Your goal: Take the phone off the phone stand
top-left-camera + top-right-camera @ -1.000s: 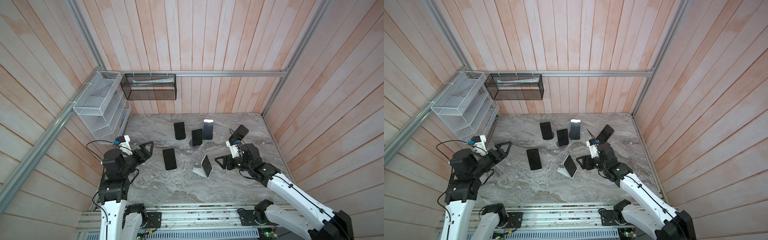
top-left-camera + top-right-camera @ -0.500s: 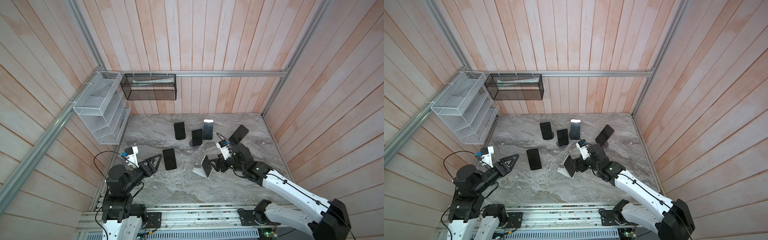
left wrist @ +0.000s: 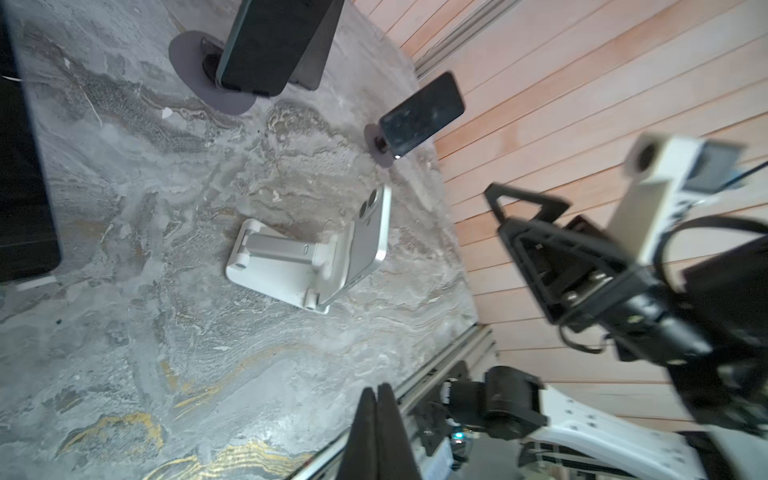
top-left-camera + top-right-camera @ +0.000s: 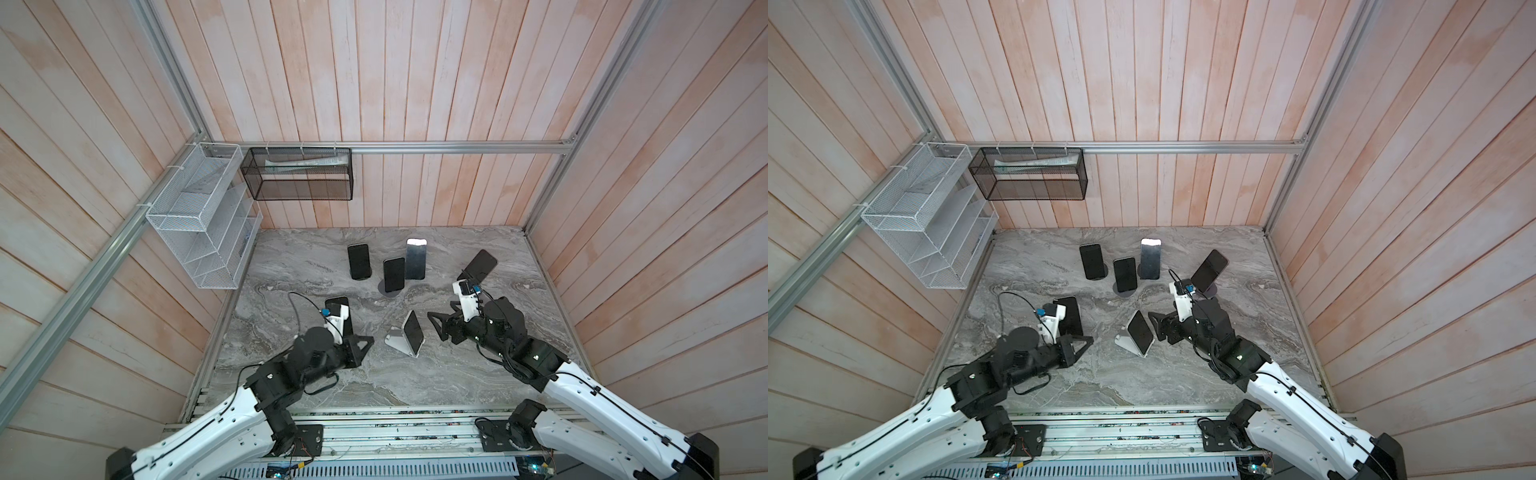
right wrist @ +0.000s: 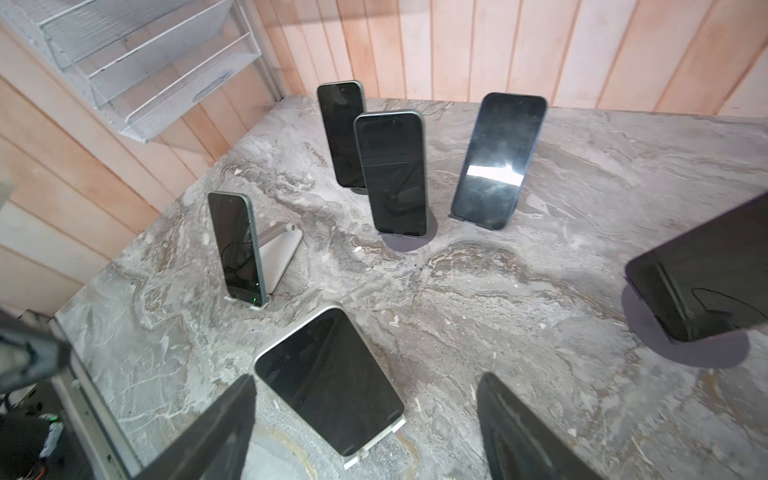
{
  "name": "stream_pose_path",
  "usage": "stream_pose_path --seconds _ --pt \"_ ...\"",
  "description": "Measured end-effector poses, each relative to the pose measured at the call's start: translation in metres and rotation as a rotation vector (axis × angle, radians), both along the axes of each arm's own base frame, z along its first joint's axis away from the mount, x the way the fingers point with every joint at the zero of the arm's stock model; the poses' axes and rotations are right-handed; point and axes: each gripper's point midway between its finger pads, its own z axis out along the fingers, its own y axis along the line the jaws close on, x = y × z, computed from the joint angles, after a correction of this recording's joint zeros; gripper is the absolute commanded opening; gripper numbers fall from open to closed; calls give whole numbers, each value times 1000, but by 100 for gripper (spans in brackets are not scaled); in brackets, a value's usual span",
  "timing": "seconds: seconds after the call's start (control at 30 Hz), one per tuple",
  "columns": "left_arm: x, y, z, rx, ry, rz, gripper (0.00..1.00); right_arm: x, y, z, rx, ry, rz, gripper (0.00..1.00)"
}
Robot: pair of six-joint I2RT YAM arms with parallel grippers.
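Phone (image 4: 414, 337) sits on white folding stand (image 4: 394, 342), centre-front of the marble tabletop (image 4: 415, 382). Screen is tilted up and faces the right arm.

Right gripper (image 4: 435, 327) is just beside the phone's right edge, fingers spread wide and pointed at the screen. Both top views show a gap between fingertips and phone, so no contact. In the right wrist view the phone lies low between the two dark fingers (image 5: 224, 419), screen toward the camera, lower edge resting in the stand's lip. Those fingers grip nothing.

Left gripper (image 4: 366, 343) is on the opposite side, behind the stand, with its tips pointing at it. It is near the stand but apart from it. Fingers (image 3: 390, 424) are pressed together with nothing held; in the left wrist view they read as one closed wedge, with the stand's back and the phone's camera bumps ahead of it.

Five other phones are on their own stands:
- left phone (image 4: 337, 300), just behind the left wrist camera
- back-row phones (image 4: 394, 274), three of them near the far wall
- tilted phone (image 4: 480, 266), behind the right wrist camera
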Motion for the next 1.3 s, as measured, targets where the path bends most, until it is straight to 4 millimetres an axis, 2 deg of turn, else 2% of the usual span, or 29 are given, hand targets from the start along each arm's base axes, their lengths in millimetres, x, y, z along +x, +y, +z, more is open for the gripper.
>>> stream_pose_path --seconds 0.07,0.2,0.3,0.43,0.7,0.83,1.03,1.3 --pt "-6 -18 -23 67 9 10 0 1 -9 -4 9 1 -49 85" --pt "-12 -34 -60 138 24 94 0 0 -22 -6 34 -3 -119 85" --pt "-6 -32 -84 174 43 194 0 1 -29 -3 53 -12 -156 85" --pt "6 -21 -106 179 46 328 0 1 -36 -2 66 -17 -196 85" --pt "22 -21 -123 132 51 396 0 3 -48 0 71 -25 -260 86" --pt "33 -14 -138 133 99 404 0 4 -52 3 76 -33 -283 86" --pt "40 -23 -134 73 132 361 0 3 -62 2 81 -41 -324 86" --pt "43 -26 -149 136 161 347 0 1 -69 8 102 -56 -354 86"
